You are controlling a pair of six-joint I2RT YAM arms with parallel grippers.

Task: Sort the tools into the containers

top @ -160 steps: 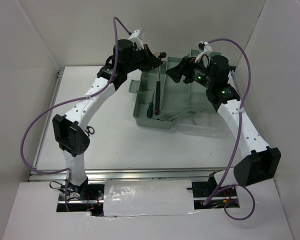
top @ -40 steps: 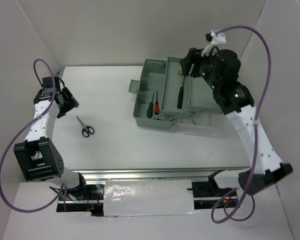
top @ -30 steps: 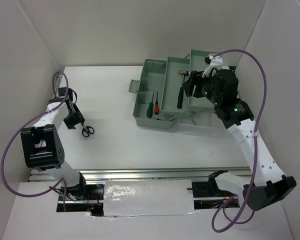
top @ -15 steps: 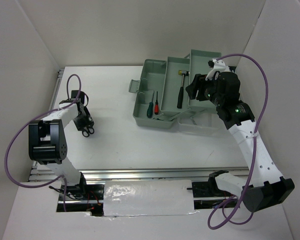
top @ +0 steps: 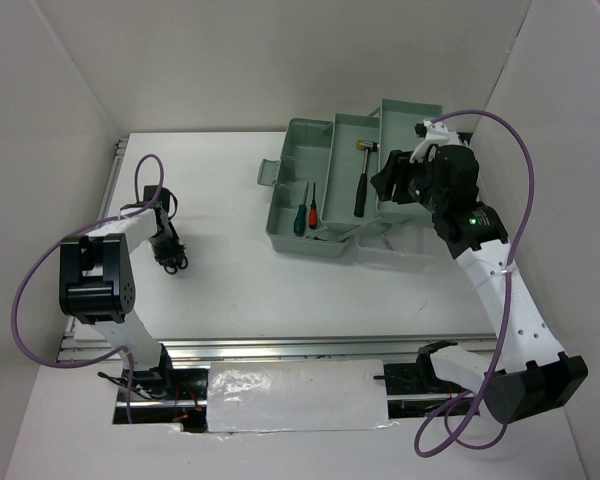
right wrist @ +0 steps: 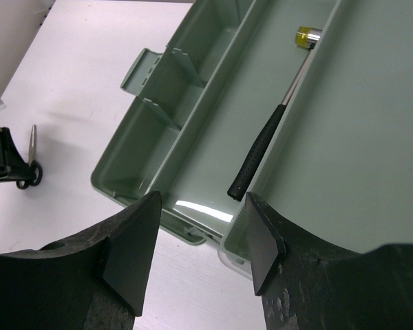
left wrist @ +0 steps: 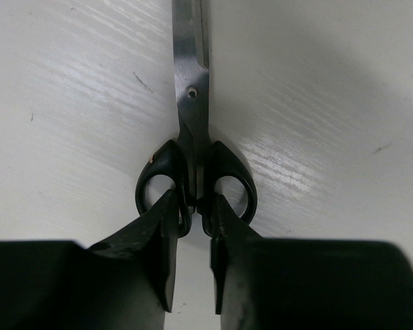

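Left pincer [left wrist: 193, 210] of mine has narrowed in the last second and now pinches the scissors [left wrist: 193, 117] at the neck between their two black loops, one finger through each loop; a moment ago it stood wider and off to one side of them. The scissors lie flat on the white table [left wrist: 330, 103], blades pointing away from me, well apart from the toolbox [top: 305, 245]. My right pincer [right wrist: 198, 240] hangs wide and empty over the box, and the hammer [right wrist: 275, 124] now rests in the long tray. I judge the scissors to be the last tool outside. Only my left wrist view shows the pinch itself; from above my fingers hide the scissors' blades, though that view alone shows the green screwdriver [top: 300, 217] and red screwdriver [top: 312, 212] already stowed.
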